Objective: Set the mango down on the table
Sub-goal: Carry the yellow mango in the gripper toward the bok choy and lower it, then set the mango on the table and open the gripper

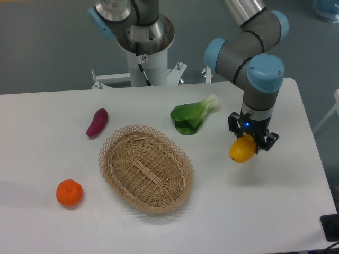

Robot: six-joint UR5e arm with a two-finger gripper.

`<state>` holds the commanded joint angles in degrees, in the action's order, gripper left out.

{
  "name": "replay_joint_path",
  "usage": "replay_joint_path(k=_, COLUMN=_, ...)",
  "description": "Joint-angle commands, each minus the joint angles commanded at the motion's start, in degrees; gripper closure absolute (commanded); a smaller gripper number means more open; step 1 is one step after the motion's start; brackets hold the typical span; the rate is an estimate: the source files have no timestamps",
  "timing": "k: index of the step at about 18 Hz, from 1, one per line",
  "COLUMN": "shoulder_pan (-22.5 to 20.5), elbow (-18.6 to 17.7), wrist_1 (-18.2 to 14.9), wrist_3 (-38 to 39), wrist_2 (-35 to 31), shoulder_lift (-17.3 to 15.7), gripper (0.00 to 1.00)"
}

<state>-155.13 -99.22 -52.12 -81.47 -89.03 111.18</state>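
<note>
You've got the gripper (248, 143) at right of centre in the frame, pointing down, jaws closed on the mango (241, 150). The mango sits between the fingers with its lower half sticking out below them, tilted toward lower left. It's held well clear of the table (275, 206); there's a faint shadow right under it.

Left of the gripper, near but apart: a bok choy (193, 116), leaves toward the frame centre, pale stem toward upper right. The wicker basket (146, 167) is in the middle of the frame. A purple sweet potato (97, 122) lies to the basket's upper left, and an orange (69, 193) sits at lower left, well apart from the basket.
</note>
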Motion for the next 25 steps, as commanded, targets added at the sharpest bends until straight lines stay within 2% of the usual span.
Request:
replay_joint_path(k=2, shoulder_pan=-0.09, elbow=-0.97, wrist_1=0.78, wrist_3=-0.17, wrist_2=0.0, shoulder_lift=0.0, gripper=0.65)
replay_joint_path(k=6, shoulder_pan=-0.09, elbow=-4.65, wrist_1=5.18, wrist_3=-0.26, wrist_2=-0.87, shoulder_lift=0.09, gripper=0.62)
replay_joint_path(k=10, shoulder_pan=0.44, elbow=-7.12, wrist_1=5.36, wrist_3=-0.35, wrist_2=-4.48, shoulder_lift=0.09, gripper=0.62)
replay_joint_path(k=17, shoulder_pan=0.61, elbow=-11.33, wrist_1=5.45, wrist_3=-4.22, wrist_2=-4.4, shoulder_lift=-0.7, gripper=0.59)
replay_joint_path(k=19, shoulder_pan=0.7, elbow=-11.52, wrist_1=5.63, wrist_3=-4.22, wrist_2=-4.31, shoulder_lift=-0.79, gripper=0.58)
replay_joint_path(k=22, shoulder_pan=1.58, elbow=-11.52, wrist_1=5.63, wrist_3=-4.22, wrist_2=-4.31, shoulder_lift=-0.62, gripper=0.5)
replay_joint_path(k=24, shoulder_pan=1.67, elbow=-11.52, wrist_1=5.63, wrist_3=-4.31, wrist_2=-4.31, shoulder_lift=-0.62, gripper=0.41)
replay_joint_path(k=25, shoulder_pan=1.67, elbow=-11.52, wrist_1=5.63, wrist_3=-4.22, wrist_2=-4.22, shoulder_lift=-0.62, gripper=0.32)
